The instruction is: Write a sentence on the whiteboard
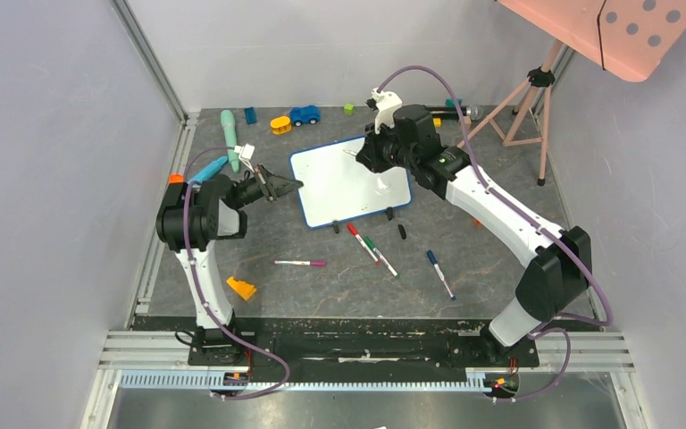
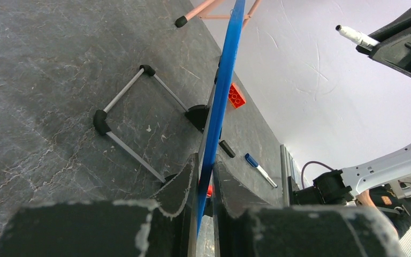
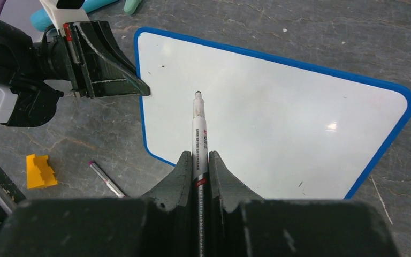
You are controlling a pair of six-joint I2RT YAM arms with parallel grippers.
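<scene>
The whiteboard [image 1: 348, 183], white with a thin blue frame [image 2: 222, 101], stands tilted on its feet at the table's middle. My left gripper [image 1: 290, 186] is shut on the board's left edge; in the left wrist view the blue frame runs between its fingers [image 2: 207, 171]. My right gripper [image 3: 198, 158] is shut on a white marker [image 3: 198, 131], whose dark tip points at the board's upper left area [image 3: 257, 123]. Whether the tip touches the board I cannot tell. The board's face is blank apart from tiny specks; no sentence is in view.
Loose markers lie in front of the board: red [image 1: 355, 234], green [image 1: 377, 252], blue [image 1: 439, 273] and pink [image 1: 300, 263], plus a black cap [image 1: 402, 231]. An orange block [image 1: 241, 288] sits near left. Toys [image 1: 304, 114] line the back; a pink tripod [image 1: 527, 103] stands at back right.
</scene>
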